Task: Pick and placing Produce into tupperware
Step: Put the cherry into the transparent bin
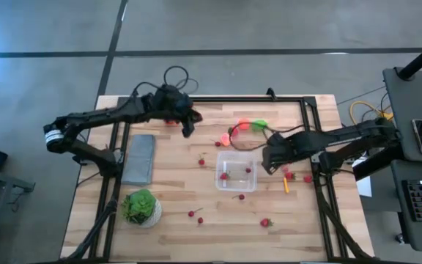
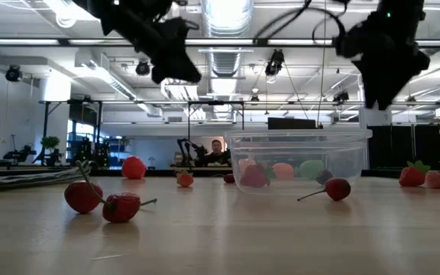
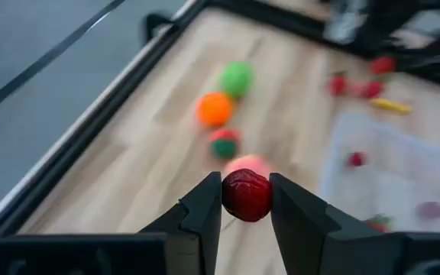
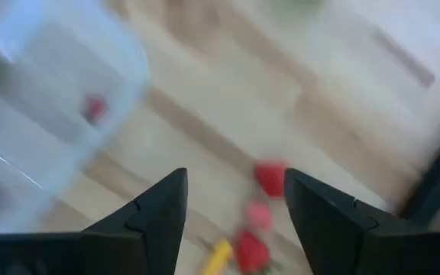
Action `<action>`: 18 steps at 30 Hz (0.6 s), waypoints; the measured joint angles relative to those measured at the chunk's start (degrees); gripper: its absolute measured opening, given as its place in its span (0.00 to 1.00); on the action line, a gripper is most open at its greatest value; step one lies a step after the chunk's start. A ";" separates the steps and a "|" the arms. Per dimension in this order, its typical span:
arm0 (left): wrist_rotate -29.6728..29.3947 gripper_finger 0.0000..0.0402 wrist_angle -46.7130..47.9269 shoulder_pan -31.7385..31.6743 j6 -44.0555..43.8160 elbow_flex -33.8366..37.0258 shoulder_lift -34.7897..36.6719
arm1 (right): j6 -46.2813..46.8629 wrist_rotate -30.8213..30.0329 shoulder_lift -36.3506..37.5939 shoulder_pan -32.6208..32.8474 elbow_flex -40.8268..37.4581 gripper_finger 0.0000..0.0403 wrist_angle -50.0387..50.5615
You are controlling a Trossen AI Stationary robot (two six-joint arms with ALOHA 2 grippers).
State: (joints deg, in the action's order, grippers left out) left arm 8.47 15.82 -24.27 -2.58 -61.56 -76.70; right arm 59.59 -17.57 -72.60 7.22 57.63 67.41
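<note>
We're over a pale wooden tabletop (image 1: 196, 235) inside a black frame, grey concrete floor around it, a bright workshop beyond. One grey slab (image 1: 138, 158), one leafy head in a white bowl (image 1: 141, 207), one clear tupperware (image 1: 236, 173) mid-table holding two berries. The left claw (image 3: 246, 200) is aloft, clenched on a dark red berry (image 3: 246, 195). The right claw (image 4: 235, 200) hangs released beside the tupperware.

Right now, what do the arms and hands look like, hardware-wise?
Both arms are dark, slim and jointed. The left arm has a pale band near its base and a black cable looped by its wrist. The left hand and right hand each end in two matte black, wedge-shaped fingers.
</note>
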 joint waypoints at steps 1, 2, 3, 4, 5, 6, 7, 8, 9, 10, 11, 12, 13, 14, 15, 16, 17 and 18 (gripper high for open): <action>0.02 0.21 -1.43 1.35 -0.03 -0.02 -0.22 | 0.73 -1.50 1.95 0.00 0.00 0.52 -1.22; -0.01 0.21 -3.12 2.79 -0.06 -0.02 -0.67 | 0.94 -2.70 4.06 0.02 0.00 0.52 -2.14; -0.01 0.21 -4.52 4.09 -0.09 -0.02 -1.24 | 0.97 -3.64 6.32 0.20 0.00 0.52 -3.04; -0.02 0.21 -5.25 5.27 -0.43 -0.02 -1.94 | 0.86 -4.58 8.73 0.37 0.00 0.52 -3.87; -0.06 0.21 -5.74 6.53 -1.37 -0.02 -2.82 | 0.72 -5.32 10.95 0.50 0.00 0.52 -4.18; -0.10 0.21 -6.33 7.72 -2.34 -0.02 -3.82 | 0.56 -5.86 13.09 0.61 0.00 0.52 -4.17; -0.09 0.21 -6.88 8.87 -3.58 -0.02 -4.89 | 0.43 -6.31 15.39 0.69 0.00 0.52 -4.11; 0.00 0.21 -6.92 10.07 -4.69 -0.02 -5.93 | 0.37 -6.49 17.42 0.74 0.00 0.52 -3.93; 0.07 0.21 -6.77 11.26 -5.62 -0.03 -7.05 | 0.10 -6.64 19.35 0.74 0.00 0.52 -3.71; 0.20 0.21 -6.78 12.48 -6.20 -0.20 -8.21 | -0.11 -6.68 21.22 0.74 0.00 0.52 -3.55; 0.28 0.21 -7.24 13.78 -7.06 -0.36 -9.39 | -0.28 -6.68 22.77 0.74 0.00 0.52 -3.29; 0.44 0.21 -7.83 15.12 -7.58 -0.44 -10.62 | -0.49 -6.70 24.09 0.72 -0.04 0.52 -3.15; 0.73 0.21 -8.51 16.43 -7.65 -0.67 -11.67 | -0.56 -6.68 25.20 0.72 -0.07 0.52 -3.01; 0.97 0.21 -9.17 17.64 -7.66 -1.08 -12.62 | -0.62 -6.66 26.12 0.72 -0.11 0.52 -2.90; 1.06 0.21 -9.84 18.79 -7.66 -1.68 -13.69 | -0.69 -6.65 26.77 0.72 -0.13 0.52 -2.83; 1.14 0.21 -10.45 19.75 -7.74 -2.35 -14.68 | -0.89 -6.65 27.20 0.72 -0.13 0.52 -2.82; 1.14 0.21 -11.14 20.58 -8.14 -2.84 -15.58 | -1.24 -6.65 27.42 0.72 -0.13 0.52 -2.84; 1.16 0.21 -11.81 21.20 -9.04 -3.21 -16.59 | -1.61 -6.61 27.50 0.72 -0.14 0.52 -2.81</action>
State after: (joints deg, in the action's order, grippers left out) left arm 9.63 4.01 -3.07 -11.62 -64.77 -93.30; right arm 57.98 -24.18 -45.10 7.94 57.49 64.60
